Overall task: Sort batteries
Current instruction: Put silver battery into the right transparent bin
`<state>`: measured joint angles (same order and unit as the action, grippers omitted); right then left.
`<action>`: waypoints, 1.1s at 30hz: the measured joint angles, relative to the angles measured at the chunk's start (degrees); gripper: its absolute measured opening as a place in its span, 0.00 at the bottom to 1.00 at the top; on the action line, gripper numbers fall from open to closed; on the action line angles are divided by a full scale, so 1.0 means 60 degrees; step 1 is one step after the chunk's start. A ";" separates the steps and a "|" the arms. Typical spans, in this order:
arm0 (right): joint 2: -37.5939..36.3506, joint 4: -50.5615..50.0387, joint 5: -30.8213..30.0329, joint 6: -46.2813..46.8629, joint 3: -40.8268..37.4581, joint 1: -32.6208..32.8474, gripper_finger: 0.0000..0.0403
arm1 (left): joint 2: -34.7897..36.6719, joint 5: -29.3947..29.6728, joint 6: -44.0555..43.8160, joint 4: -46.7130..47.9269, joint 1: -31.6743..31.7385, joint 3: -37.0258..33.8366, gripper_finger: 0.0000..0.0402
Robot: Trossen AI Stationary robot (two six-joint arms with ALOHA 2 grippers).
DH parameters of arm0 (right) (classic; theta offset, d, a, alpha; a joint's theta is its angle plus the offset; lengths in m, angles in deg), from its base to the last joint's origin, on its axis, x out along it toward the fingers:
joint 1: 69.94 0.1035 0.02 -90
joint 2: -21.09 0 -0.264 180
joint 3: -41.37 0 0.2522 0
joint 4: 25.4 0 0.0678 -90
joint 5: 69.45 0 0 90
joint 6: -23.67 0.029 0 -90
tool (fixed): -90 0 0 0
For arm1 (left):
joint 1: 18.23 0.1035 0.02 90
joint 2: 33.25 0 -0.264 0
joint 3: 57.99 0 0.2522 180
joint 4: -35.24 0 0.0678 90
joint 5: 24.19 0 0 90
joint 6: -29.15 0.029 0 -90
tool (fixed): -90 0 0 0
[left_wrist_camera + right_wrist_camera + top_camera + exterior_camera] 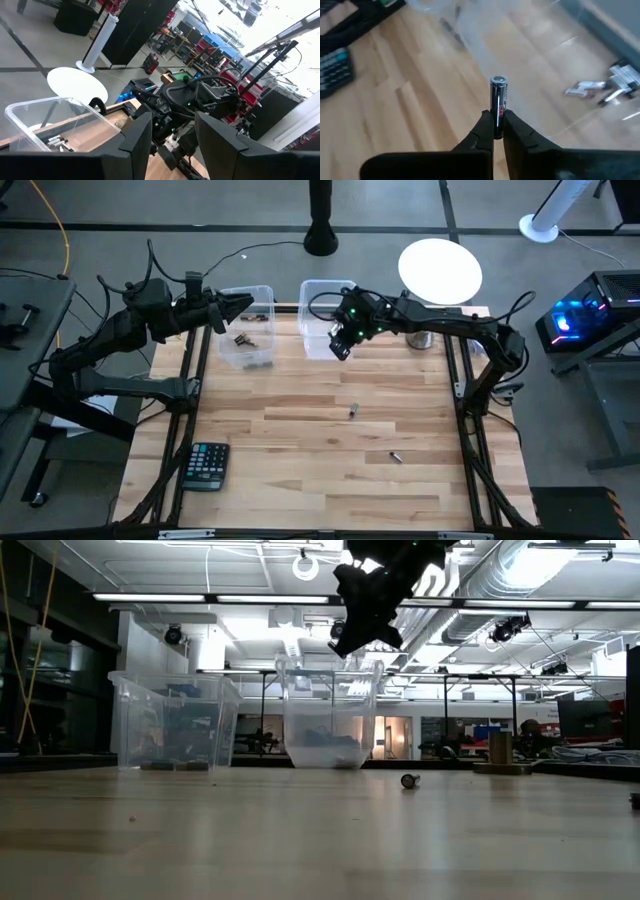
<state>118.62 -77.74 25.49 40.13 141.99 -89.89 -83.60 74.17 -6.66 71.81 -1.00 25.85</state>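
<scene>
High view: my right gripper (340,347) hangs over the front edge of the right bin (322,295), and my left gripper (240,305) waits over the left bin (262,292), which holds several dark cells (245,338). Two loose cells lie on the table (300,470): one (353,411) near mid-table, another (395,457) nearer the front, well apart from each other. Calculator (207,465) sits at the front left corner; a silver bell-shaped thing (420,338) stands by the right bin, under my right arm. White round disc (440,270) beyond the table. Low view: right gripper (365,630) is up above the right bin (330,720), clear of the rim; dark bits show on the left bin (175,720) floor and something pale in the right one. One cell (408,781) lies end-on on the wood, nothing betw. it and the bins. Left wrist view: my left fingers (135,145) stand apart w/ a narrow gap, nothing betw. them; bin corner (60,120) w/ cells (57,142) below, the right arm beyond. Right wrist view: right gripper (497,125) pinches a dark cell (499,102) upright, silver cap up; a red mark on its label, too small to read. Silvery cells (600,90) lie in the clear bin (550,60) behind it; calculator (335,72) at the edge.
</scene>
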 joint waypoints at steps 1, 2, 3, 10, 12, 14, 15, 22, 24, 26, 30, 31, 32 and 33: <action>0.0001 -0.0020 0.0202 0.0054 -0.0020 0.0035 0.01 | 0.0000 0.0000 0.0000 0.0003 0.0000 0.0000 0.36; 0.0001 -0.0030 0.0372 0.0166 -0.0044 0.0076 0.01 | 0.0000 0.0000 0.0004 0.0000 0.0000 0.0000 0.36; 0.0001 -0.0096 0.0520 0.0249 -0.0057 0.0134 0.01 | 0.0000 -0.0004 0.0004 0.0000 0.0000 0.0000 0.36; 0.0001 -0.0816 0.0817 0.0256 -0.0071 0.0949 0.01 | 0.0000 -0.0007 0.0057 0.0004 0.0000 0.0000 0.36; 0.0001 -0.0629 0.0538 0.0305 -0.0071 0.0972 0.00 | 0.0000 -0.0007 0.0062 0.0004 0.0000 0.0000 0.36; 0.0001 -0.0210 0.0233 0.0451 -0.0071 0.0847 0.00 | 0.0000 -0.0010 0.0069 0.0004 0.0000 0.0000 0.36; 0.0001 0.0016 0.0122 0.0489 -0.0071 0.0750 0.00 | 0.0000 -0.0011 0.0069 0.0004 0.0000 0.0000 0.36; 0.0031 0.0528 -0.1822 0.0934 -0.0071 -0.0141 0.06 | 0.0000 -0.0015 0.0073 0.0008 0.0000 0.0000 0.36; 0.0038 0.0453 -0.1775 0.0934 -0.0071 -0.0372 0.12 | 0.0000 -0.0015 0.0073 0.0008 0.0000 0.0000 0.36; 0.0038 0.0458 -0.1740 0.0934 -0.0071 -0.0433 0.21 | 0.0000 -0.0015 0.0075 0.0008 0.0000 0.0000 0.36; 0.0004 0.0325 -0.1339 0.0878 -0.0071 -0.0406 0.37 | 0.0000 -0.0015 0.0076 0.0008 0.0000 0.0000 0.36; -0.0029 0.0229 -0.0967 0.0795 -0.0071 -0.0369 0.40 | 0.0000 -0.0015 0.0076 0.0008 0.0000 0.0000 0.36; -0.0105 0.0040 -0.0542 0.0773 -0.0071 -0.0349 0.43 | 0.0000 -0.0015 0.0076 0.0008 0.0000 0.0000 0.36; -0.0190 -0.0295 -0.0216 0.0831 -0.0072 -0.0265 0.44 | 0.0000 -0.0015 0.0076 0.0008 0.0000 0.0000 0.36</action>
<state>117.48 -79.51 24.20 45.12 141.56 -91.48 -83.60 74.09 -6.20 71.85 -1.00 25.85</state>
